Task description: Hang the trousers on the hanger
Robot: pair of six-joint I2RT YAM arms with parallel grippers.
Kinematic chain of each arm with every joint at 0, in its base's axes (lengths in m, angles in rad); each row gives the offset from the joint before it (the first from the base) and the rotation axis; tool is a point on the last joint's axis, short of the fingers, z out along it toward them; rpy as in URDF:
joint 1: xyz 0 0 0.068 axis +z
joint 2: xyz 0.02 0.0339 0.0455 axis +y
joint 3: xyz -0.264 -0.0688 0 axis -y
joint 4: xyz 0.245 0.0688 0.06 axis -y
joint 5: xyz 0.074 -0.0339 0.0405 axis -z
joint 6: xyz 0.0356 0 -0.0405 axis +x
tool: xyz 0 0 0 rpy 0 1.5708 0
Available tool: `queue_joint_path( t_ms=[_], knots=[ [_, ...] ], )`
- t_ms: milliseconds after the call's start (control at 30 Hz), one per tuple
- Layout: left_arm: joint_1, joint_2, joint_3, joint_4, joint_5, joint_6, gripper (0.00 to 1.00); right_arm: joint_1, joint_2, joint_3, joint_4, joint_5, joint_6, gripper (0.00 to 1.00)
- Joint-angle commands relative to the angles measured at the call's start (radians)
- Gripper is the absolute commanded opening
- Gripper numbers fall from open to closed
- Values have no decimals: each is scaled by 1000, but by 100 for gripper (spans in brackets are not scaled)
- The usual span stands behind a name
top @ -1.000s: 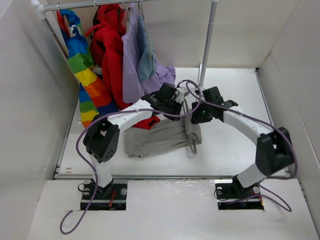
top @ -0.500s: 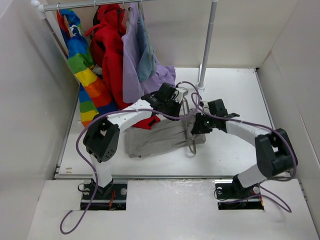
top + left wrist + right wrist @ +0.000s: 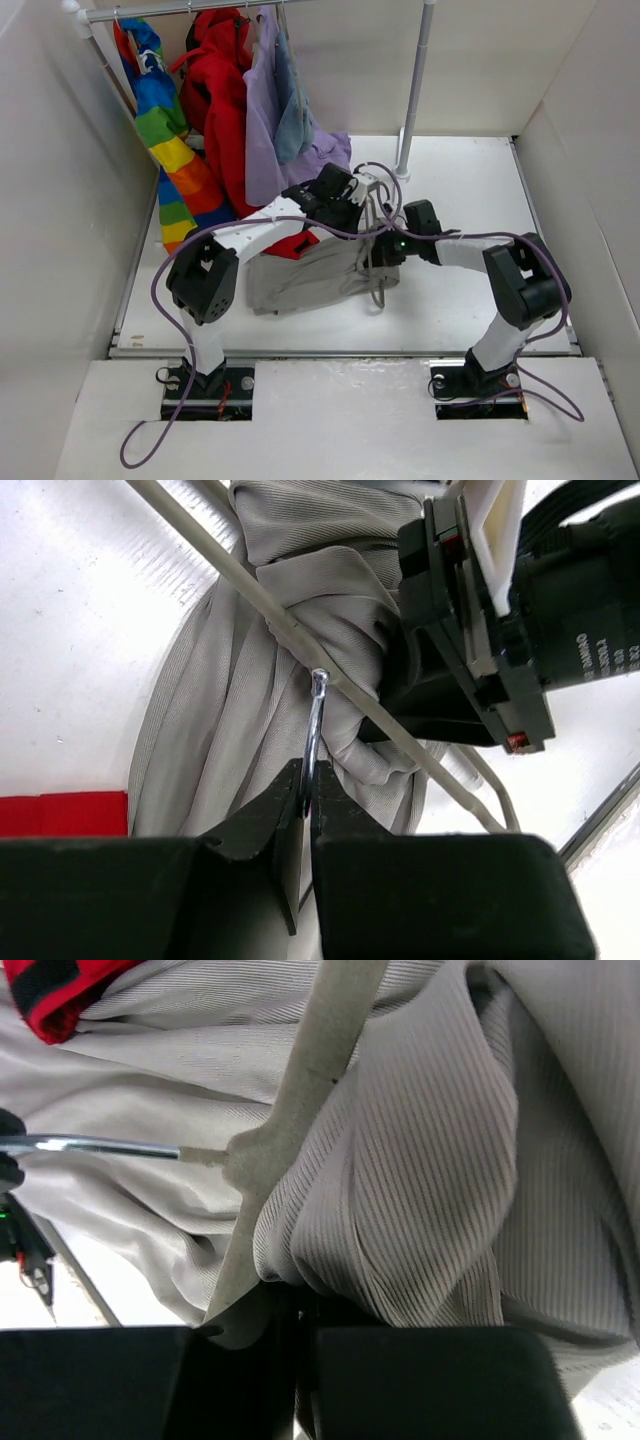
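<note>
The taupe trousers (image 3: 300,282) lie crumpled on the table, one end bunched over the grey hanger (image 3: 378,290). My left gripper (image 3: 350,207) is shut on the hanger's metal hook (image 3: 316,720); the jaws (image 3: 308,780) pinch the hook, and the hanger's rod (image 3: 270,615) crosses the trousers (image 3: 220,730). My right gripper (image 3: 386,250) is low at the bunched end. In the right wrist view it (image 3: 300,1305) is shut on a fold of the trousers (image 3: 430,1160), beside the hanger's rod (image 3: 300,1090). The hook (image 3: 100,1145) shows at the left.
A rail (image 3: 180,10) at the back carries a rainbow garment (image 3: 165,120), a red coat (image 3: 222,90), a lilac garment (image 3: 265,110) and a small blue-grey one (image 3: 293,110). A pale upright pole (image 3: 415,90) stands behind the grippers. White walls enclose the table.
My right gripper has moved left and down onto the bunched end of the trousers, dragging that fabric left along the hanger. My left gripper has stayed nearly still on the hook.
</note>
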Motion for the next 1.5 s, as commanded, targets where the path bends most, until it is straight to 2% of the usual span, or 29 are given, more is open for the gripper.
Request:
queue_joint_path(
  t_ms=[0,33,67,100,200,233,333,533,700,800,967,1000,1100,1133,1233,1467],
  knots=[
    [-42,46,16,-9,30,32,0,-3,29,-68,25,20,-56,8],
    [-42,46,2,-9,16,32,0,-20,7,-79,12,19,-56,11],
    [-42,46,-13,-9,16,32,0,-49,-17,-88,11,9,-56,23],
    [-42,46,-13,-9,5,23,0,-50,-63,-88,-19,9,-56,31],
    [-42,35,-39,-9,-5,23,0,-50,-119,11,-192,78,-56,56],
    [-42,26,-63,1,-16,23,0,-50,-146,40,-235,97,-56,60],
    [-42,26,-73,1,-16,23,0,-50,-189,168,-422,168,-45,66],
    [-42,26,-73,11,-16,14,0,-120,-217,274,-604,349,-24,67],
    [-52,26,-64,11,-25,23,0,-197,-229,232,-538,392,66,56],
    [-61,26,-53,11,-48,46,0,-229,-159,209,-437,366,87,51],
    [-70,26,-44,11,-67,67,0,-240,-6,200,-233,111,116,51],
    [-70,26,-35,11,-67,68,0,-240,14,200,-196,77,116,41],
    [-79,26,-22,11,-76,106,0,-212,77,214,-99,3,116,23],
    [-88,26,-22,11,-76,118,0,-188,88,223,-72,3,116,14],
    [-98,37,11,11,-76,172,0,-143,104,249,-27,-57,103,0],
    [-122,37,44,12,-102,255,0,-77,107,249,42,-105,71,0]
  ],
)
